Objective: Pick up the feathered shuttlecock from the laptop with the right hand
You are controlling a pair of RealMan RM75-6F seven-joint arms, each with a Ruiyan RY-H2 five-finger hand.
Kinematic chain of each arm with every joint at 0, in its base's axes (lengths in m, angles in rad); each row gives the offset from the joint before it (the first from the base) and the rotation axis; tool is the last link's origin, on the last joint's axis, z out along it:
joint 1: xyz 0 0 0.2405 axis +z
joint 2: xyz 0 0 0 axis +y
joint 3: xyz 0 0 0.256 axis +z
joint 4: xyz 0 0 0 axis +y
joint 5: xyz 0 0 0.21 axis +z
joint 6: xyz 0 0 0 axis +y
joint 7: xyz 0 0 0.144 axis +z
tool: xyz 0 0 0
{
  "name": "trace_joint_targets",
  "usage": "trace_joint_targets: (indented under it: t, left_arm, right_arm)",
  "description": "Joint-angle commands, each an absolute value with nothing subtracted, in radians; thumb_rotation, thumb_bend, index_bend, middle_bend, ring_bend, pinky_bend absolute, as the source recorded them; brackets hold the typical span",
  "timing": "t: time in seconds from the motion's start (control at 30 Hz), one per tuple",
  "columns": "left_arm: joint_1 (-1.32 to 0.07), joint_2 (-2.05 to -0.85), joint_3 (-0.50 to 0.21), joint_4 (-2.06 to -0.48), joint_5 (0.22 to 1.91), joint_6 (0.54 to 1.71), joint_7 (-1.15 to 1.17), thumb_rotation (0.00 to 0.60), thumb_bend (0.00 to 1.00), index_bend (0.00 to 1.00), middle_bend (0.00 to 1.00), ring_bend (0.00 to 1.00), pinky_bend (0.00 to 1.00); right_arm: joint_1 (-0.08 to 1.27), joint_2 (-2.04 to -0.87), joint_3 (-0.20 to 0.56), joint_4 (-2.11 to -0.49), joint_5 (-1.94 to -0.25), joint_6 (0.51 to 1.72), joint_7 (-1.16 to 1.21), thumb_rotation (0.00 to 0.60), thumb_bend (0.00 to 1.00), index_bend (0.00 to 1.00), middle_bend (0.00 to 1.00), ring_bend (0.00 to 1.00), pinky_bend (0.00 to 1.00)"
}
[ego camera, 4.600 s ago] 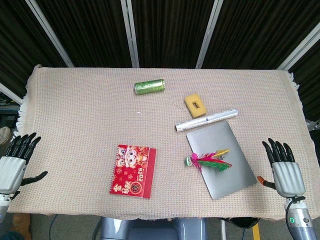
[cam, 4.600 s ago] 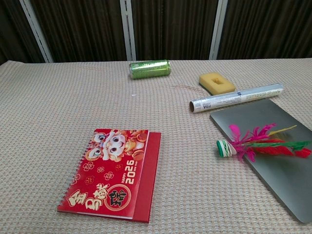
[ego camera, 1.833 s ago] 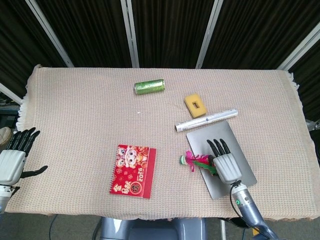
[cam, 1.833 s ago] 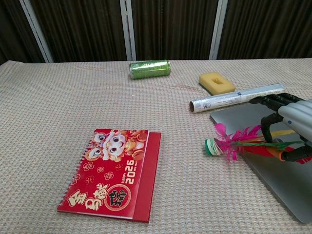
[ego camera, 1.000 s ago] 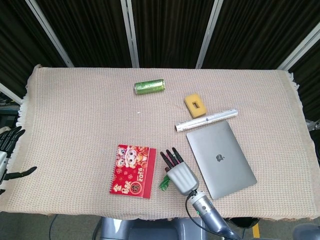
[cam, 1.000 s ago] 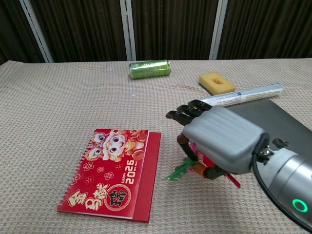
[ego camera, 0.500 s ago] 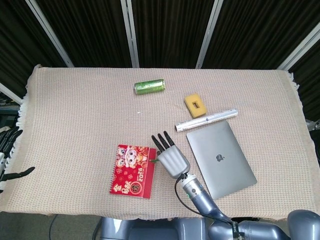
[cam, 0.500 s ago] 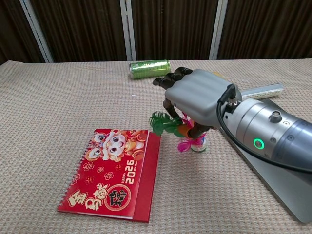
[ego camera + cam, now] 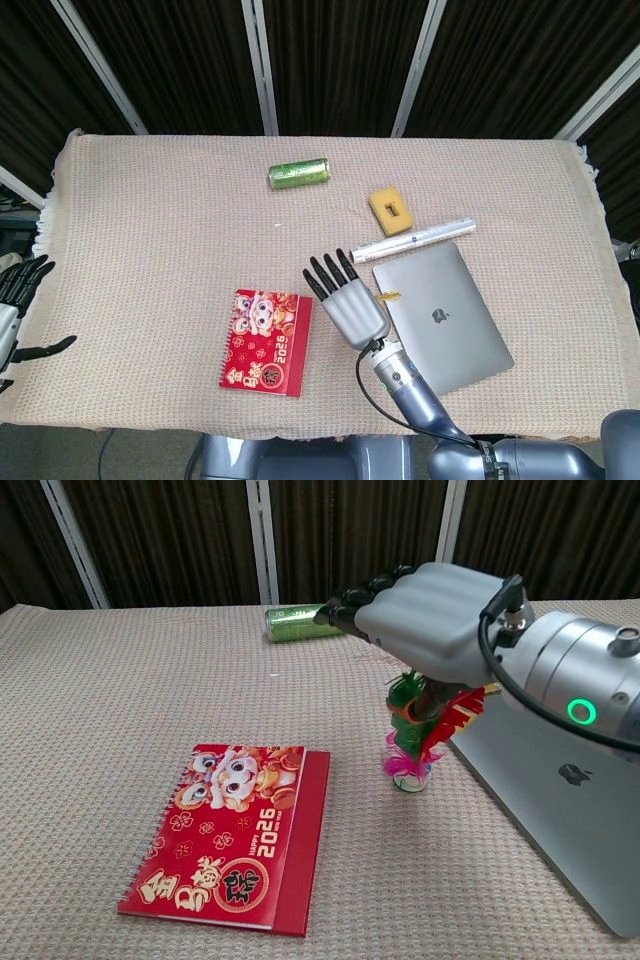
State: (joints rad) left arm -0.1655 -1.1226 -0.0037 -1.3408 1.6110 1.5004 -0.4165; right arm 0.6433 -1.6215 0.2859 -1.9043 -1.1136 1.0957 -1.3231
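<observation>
One shuttlecock (image 9: 420, 730) now hangs upright.

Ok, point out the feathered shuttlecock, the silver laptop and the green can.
feathered shuttlecock (image 9: 412, 752), chest view, pink feathers near its base.
silver laptop (image 9: 445, 320), head view, middle of the lid.
green can (image 9: 298, 175), head view, middle of its side.

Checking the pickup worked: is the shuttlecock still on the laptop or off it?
Off it. The right robot hand holds the shuttlecock beside the laptop, base hanging over the cloth.
</observation>
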Motion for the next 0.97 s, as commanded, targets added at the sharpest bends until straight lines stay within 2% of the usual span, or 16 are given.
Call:
trace_joint_targets:
  t: [0.03, 0.2, 0.37, 0.53, 0.63, 0.8, 0.97]
  left_arm:
    - [-0.164, -1.123, 0.0, -1.342, 1.618, 1.506, -0.417, 0.562, 0.08, 0.0, 0.0, 0.0, 0.0]
    - [-0.158, -1.122, 0.003, -1.343, 1.627, 1.522, -0.411, 0.565, 0.08, 0.0, 0.0, 0.0, 0.0]
    - [-0.152, -1.126, 0.005, -1.342, 1.63, 1.532, -0.4, 0.566, 0.08, 0.0, 0.0, 0.0, 0.0]
    - [-0.147, -1.131, 0.006, -1.353, 1.635, 1.542, -0.361, 0.561, 0.08, 0.0, 0.0, 0.0, 0.0]
    - [-0.144, -1.137, 0.008, -1.36, 1.641, 1.549, -0.332, 0.563, 0.08, 0.0, 0.0, 0.0, 0.0]
    - [-0.139, -1.148, 0.008, -1.377, 1.652, 1.566, -0.274, 0.561, 0.08, 0.0, 0.0, 0.0, 0.0]
    - [-0.126, -1.156, 0.01, -1.386, 1.659, 1.59, -0.235, 0.56, 0.08, 0.0, 0.0, 0.0, 0.0]
  right_arm:
    - [0.63, -1.548, 0.269, -2.031, -1.092, 1.183, -1.406, 0.6, 0.34, 0.0, 0.0, 0.0, 0.0]
    - [0.559, -1.444, 0.232, -2.185, -1.144, 1.31, -1.416, 0.6, 0.28, 0.0, 0.0, 0.0, 0.0]
    - [0.422, -1.318, 0.148, -2.208, -1.242, 1.417, -1.205, 0.6, 0.18, 0.0, 0.0, 0.0, 0.0]
    - [0.304, -1.19, 0.085, -2.05, -1.301, 1.454, -0.835, 0.6, 0.17, 0.0, 0.0, 0.0, 0.0]
    - [0.263, -1.161, 0.065, -1.955, -1.316, 1.459, -0.669, 0.6, 0.17, 0.0, 0.0, 0.0, 0.0]
    - [0.21, -1.156, 0.026, -1.827, -1.323, 1.434, -0.412, 0.6, 0.17, 0.0, 0.0, 0.0, 0.0]
    - [0.168, -1.212, -0.006, -1.675, -1.418, 1.492, -0.327, 0.6, 0.17, 0.0, 0.0, 0.0, 0.0]
